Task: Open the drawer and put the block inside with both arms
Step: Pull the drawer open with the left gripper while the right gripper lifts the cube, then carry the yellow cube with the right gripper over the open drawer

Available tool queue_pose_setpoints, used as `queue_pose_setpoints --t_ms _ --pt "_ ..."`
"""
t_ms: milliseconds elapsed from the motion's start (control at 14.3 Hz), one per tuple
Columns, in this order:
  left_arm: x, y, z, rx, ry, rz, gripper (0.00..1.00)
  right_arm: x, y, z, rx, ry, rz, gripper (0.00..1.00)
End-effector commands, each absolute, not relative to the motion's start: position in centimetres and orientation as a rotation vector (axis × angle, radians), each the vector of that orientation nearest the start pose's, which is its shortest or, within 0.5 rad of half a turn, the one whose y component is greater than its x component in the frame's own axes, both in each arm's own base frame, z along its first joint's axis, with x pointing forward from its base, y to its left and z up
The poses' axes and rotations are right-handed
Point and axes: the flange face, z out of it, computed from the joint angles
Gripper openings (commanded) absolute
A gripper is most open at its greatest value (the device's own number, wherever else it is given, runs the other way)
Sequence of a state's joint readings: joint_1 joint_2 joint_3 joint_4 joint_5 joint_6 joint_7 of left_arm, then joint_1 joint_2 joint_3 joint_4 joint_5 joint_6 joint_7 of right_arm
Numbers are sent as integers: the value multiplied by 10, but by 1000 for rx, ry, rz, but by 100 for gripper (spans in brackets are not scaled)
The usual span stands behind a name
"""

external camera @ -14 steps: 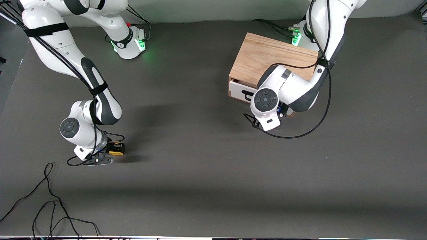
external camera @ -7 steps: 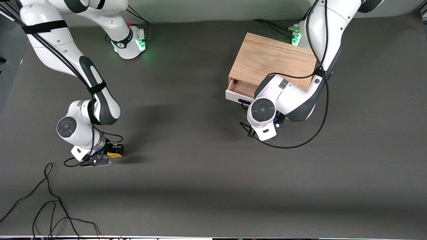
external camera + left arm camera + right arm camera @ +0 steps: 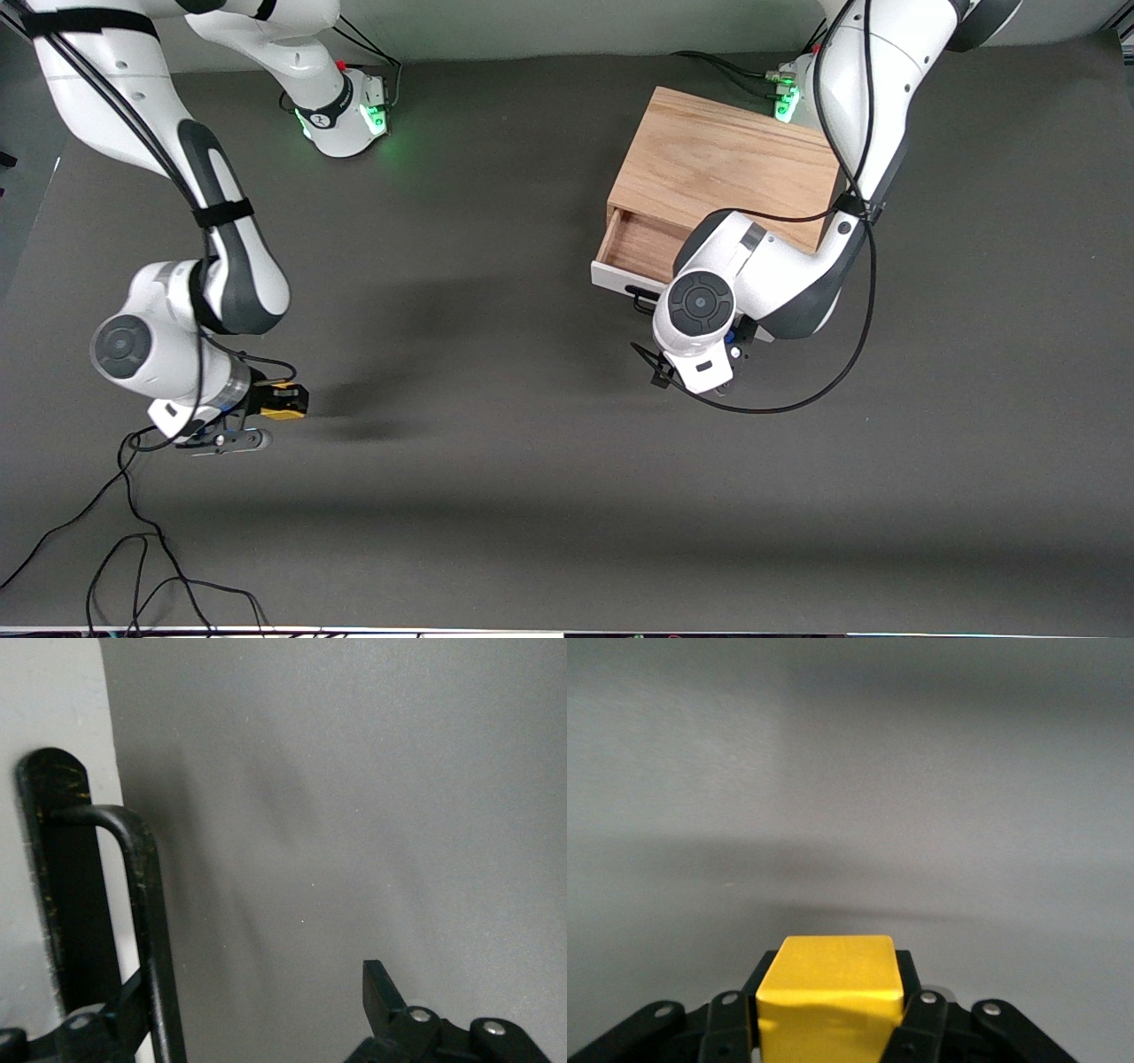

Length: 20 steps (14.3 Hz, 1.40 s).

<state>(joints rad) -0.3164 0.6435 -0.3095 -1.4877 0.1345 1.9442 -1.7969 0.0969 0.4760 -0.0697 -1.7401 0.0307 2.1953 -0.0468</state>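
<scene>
The light oak cabinet (image 3: pixel 722 168) stands near the left arm's base. Its white-fronted drawer (image 3: pixel 616 279) is pulled partly out, and the light wood interior (image 3: pixel 642 244) shows empty. My left gripper (image 3: pixel 239 1001) is at the drawer's black bar handle (image 3: pixel 146 904). The jaws stand wide apart, with the bar beside one finger. In the front view the left wrist hides this gripper. My right gripper (image 3: pixel 266 403) is shut on the yellow block (image 3: pixel 285 400) and holds it well above the mat at the right arm's end. The block also shows in the right wrist view (image 3: pixel 831 979).
Loose black cables (image 3: pixel 133 532) lie on the mat near the front edge at the right arm's end. The left arm's cable loop (image 3: pixel 780 403) hangs low beside the drawer. The green-lit bases (image 3: pixel 354 115) (image 3: pixel 784 97) stand along the back. Dark grey mat lies between the arms.
The drawer has slid from nearly shut to partly open as the left wrist drew back. The right gripper has risen with the block and shifted toward the right arm's end.
</scene>
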Motion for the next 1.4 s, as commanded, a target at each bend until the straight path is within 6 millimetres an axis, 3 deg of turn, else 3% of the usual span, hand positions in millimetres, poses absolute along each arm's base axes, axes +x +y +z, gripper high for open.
queue_pose_setpoints --t_ms 0,280,490,771,981,1331 --pt "591 -372 304 -2502 -1604 184 100 678 32 365 -3141 -105 85 27" --pt "595 -373 299 -2510 -1614 186 100 686 55 441 -3088 -78 133 27" --pt "605 -376 301 -2525 -1632 183 100 685 83 482 -3070 -30 136 27" --pt "616 -380 303 -2588 -1638 121 100 677 121 519 -3043 33 123 28" --pt "621 -389 310 -2659 -1657 50 100 668 162 547 -3005 80 87 28" --pt "631 -394 322 -2737 -1679 -48 100 648 240 560 -2925 199 82 28"
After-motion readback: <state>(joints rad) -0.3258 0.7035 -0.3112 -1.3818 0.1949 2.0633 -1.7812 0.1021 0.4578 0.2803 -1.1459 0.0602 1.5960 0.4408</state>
